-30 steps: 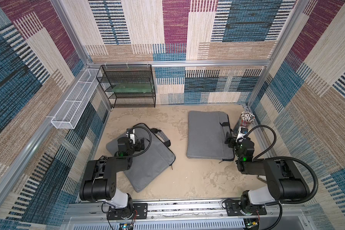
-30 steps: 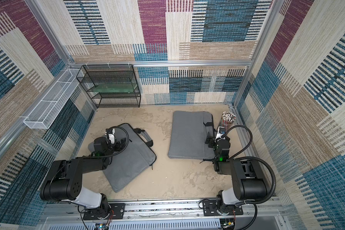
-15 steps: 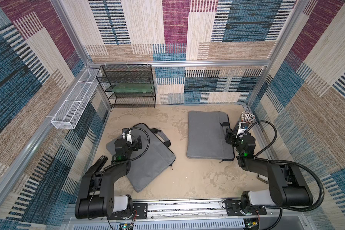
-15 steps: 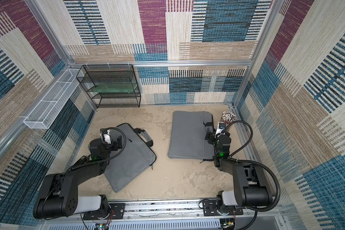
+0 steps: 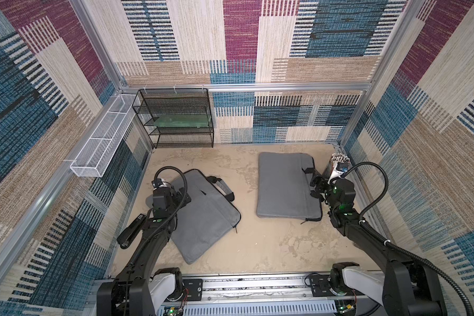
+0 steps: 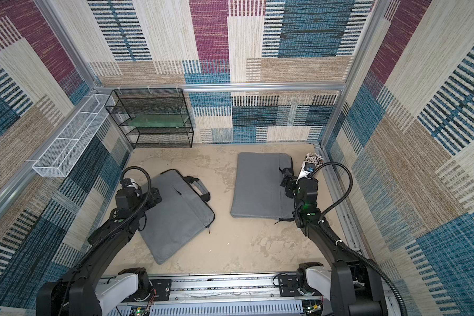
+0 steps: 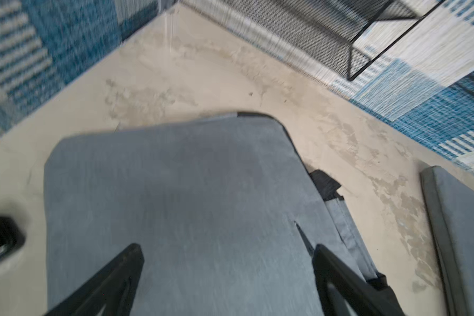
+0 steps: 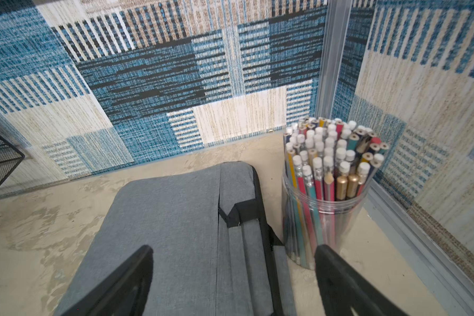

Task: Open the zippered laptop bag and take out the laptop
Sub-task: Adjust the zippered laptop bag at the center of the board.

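left gripper (image 7: pixel 227 247) open, empty, over left bag (image 5: pixel 205 216) | right gripper (image 8: pixel 234 247) open, empty, over right bag (image 5: pixel 285 186) | advice: pin left bag flat, pinch only the zipper tab (image 5: pixel 236 229)

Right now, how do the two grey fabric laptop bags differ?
The left grey fabric bag lies skewed to the walls; the right grey fabric bag lies square. The left bag's handle loops out onto the floor; the right bag's handle hugs its edge. Both lie flat.
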{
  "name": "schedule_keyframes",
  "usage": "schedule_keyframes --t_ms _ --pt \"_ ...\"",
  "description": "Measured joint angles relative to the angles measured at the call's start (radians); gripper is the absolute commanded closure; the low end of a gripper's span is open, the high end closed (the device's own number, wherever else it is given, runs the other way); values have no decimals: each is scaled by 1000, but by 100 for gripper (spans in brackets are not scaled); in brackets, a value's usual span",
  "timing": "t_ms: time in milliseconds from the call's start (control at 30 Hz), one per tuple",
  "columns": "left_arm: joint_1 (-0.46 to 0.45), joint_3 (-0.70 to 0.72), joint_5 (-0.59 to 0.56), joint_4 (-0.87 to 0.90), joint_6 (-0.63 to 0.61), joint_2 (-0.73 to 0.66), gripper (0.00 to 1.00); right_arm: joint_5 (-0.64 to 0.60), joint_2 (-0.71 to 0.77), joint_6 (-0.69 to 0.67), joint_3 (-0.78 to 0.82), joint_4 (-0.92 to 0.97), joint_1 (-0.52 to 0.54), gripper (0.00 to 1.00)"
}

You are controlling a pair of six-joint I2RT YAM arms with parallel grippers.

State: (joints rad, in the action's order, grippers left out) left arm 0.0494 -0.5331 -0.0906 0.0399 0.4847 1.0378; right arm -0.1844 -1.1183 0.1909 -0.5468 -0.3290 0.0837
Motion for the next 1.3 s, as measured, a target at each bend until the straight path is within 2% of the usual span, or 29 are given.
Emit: schedule_keyframes --t_ms 133,367,467,567,633,800,967,1100,1200,1300 --pt "-4 26 -33 165 138 -46 1 0 -24 48 -76 137 31 5" --pt "-6 23 -109 327 208 2 1 20 -85 107 -147 289 115 5" --pt "-6 23 -97 302 211 76 2 43 -108 133 -169 309 140 5" --pt "-4 10 -85 257 202 158 18 66 -131 158 -185 318 164 5" --pt "-4 -14 -66 200 190 218 23 88 -149 175 -195 320 190 1" --pt "-6 -92 22 114 131 334 31 159 -215 198 -223 320 284 15" --pt "-6 -178 83 90 90 436 31 214 -319 222 -265 327 412 26" --pt "-6 -237 132 62 84 508 32 230 -389 248 -299 349 530 30" --pt "-6 -232 150 69 89 481 28 236 -402 283 -301 372 621 30" --pt "-7 -209 146 116 100 392 27 230 -398 325 -301 412 712 30"
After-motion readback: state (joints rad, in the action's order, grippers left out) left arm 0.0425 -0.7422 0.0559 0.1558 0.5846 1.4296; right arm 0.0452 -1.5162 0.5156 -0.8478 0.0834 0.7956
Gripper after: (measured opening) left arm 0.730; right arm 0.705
